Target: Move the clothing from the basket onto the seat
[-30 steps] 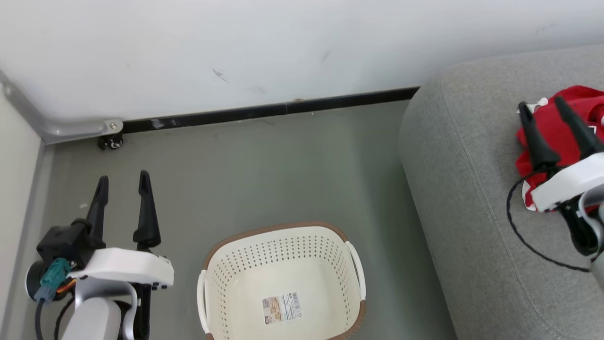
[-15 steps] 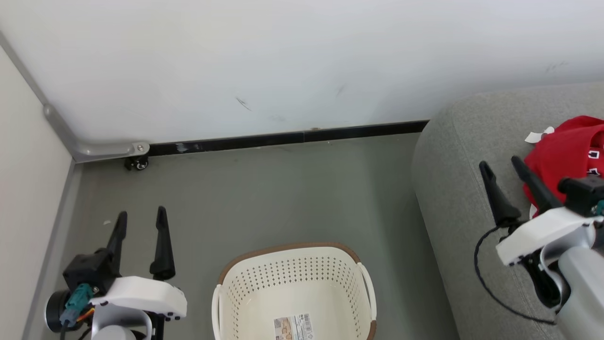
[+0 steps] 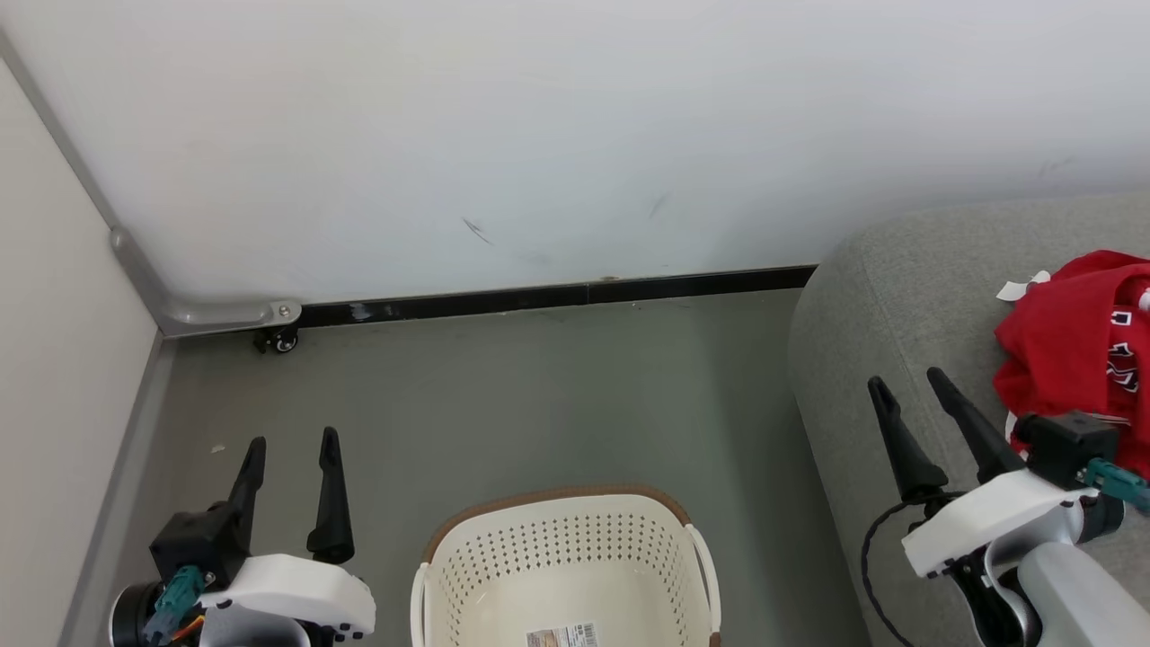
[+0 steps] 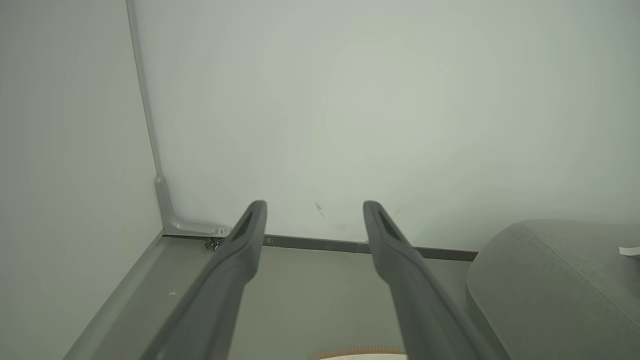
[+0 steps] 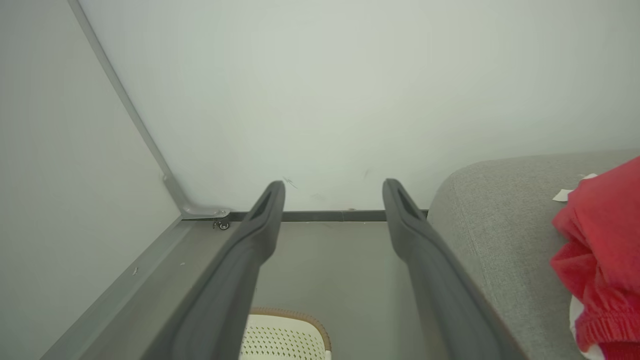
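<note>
Red clothing (image 3: 1074,346) with white lettering and a white tag lies bunched on the grey seat (image 3: 885,305) at the right; it also appears in the right wrist view as clothing (image 5: 605,250) on the seat (image 5: 495,220). The cream basket (image 3: 561,562) with a brown rim stands on the floor at bottom centre, holding only a sticker; its rim (image 5: 287,320) peeks between my right fingers. My right gripper (image 3: 903,385) hangs open over the seat's front part, left of the clothing, holding nothing. My left gripper (image 3: 292,440) is open above the floor, left of the basket. The left gripper (image 4: 315,205) and right gripper (image 5: 332,184) show spread jaws.
A white wall (image 3: 539,135) with a black baseboard (image 3: 557,295) runs behind the basket. A side panel (image 3: 54,359) with a grey metal bracket and a small caster (image 3: 278,340) closes the left corner. Grey floor (image 3: 539,395) lies between basket and wall.
My right gripper has drawn back off the red clothing toward the seat's front, leaving it lying there. The head view has tilted up, so basket and left gripper sit lower in frame.
</note>
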Controlling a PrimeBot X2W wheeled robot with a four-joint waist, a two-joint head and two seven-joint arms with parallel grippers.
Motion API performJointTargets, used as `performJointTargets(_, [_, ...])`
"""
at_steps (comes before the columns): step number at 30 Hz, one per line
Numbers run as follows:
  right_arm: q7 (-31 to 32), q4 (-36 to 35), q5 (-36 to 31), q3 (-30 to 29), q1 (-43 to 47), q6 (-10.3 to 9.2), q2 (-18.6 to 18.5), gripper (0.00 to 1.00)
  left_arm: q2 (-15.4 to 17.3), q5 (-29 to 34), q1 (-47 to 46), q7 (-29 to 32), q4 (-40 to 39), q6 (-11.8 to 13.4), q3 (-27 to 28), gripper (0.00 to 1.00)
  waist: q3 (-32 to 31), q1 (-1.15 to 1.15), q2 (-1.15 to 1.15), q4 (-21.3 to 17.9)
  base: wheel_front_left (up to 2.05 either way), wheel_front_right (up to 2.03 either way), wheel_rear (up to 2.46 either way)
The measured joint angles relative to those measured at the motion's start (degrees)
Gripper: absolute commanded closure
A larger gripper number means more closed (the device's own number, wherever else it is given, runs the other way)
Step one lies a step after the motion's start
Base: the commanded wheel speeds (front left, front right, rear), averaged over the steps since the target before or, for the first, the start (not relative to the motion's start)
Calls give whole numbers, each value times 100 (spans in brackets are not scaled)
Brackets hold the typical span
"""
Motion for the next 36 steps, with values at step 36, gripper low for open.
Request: performJointTargets(36, [0, -923, -1489, -1209, 1478, 0, 1106, 0, -155, 382, 383, 0, 59, 34, -108, 0, -139, 0, 0, -189, 0, 0, 0])
